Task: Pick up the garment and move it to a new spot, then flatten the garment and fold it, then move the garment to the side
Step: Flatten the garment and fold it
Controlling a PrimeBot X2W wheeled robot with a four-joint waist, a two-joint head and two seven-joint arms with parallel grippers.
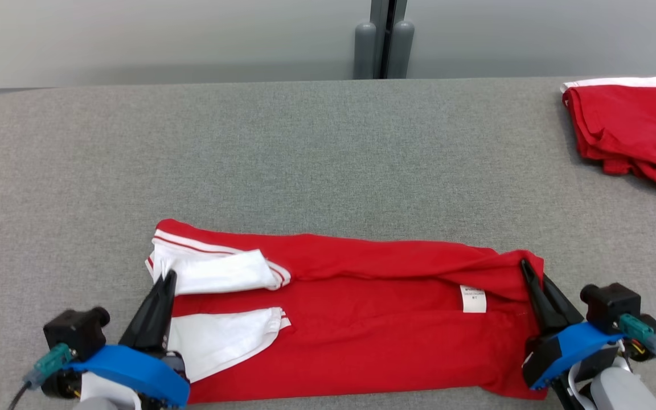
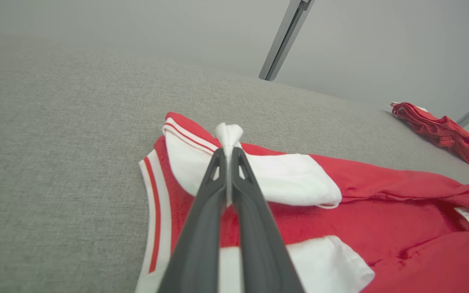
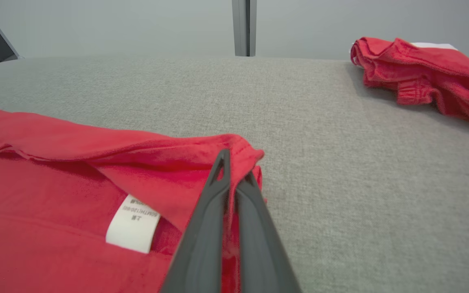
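Note:
A red garment (image 1: 373,319) with white sleeves lies lengthwise along the near edge of the grey table, its far long edge folded partly over. My left gripper (image 1: 167,279) is shut on the white sleeve cloth at the garment's left end; the left wrist view shows a pinch of white fabric (image 2: 228,136) poking out between the closed fingers (image 2: 202,211). My right gripper (image 1: 527,267) is shut on the red hem at the right end, seen in the right wrist view as red cloth (image 3: 246,158) wrapped round the fingertips (image 3: 218,179). A white care label (image 1: 472,298) faces up.
A second red garment (image 1: 630,131) with a white band lies bunched at the table's far right corner. Grey padded table (image 1: 305,154) stretches behind the garment. A grey wall with a dark post (image 1: 384,40) stands behind the table.

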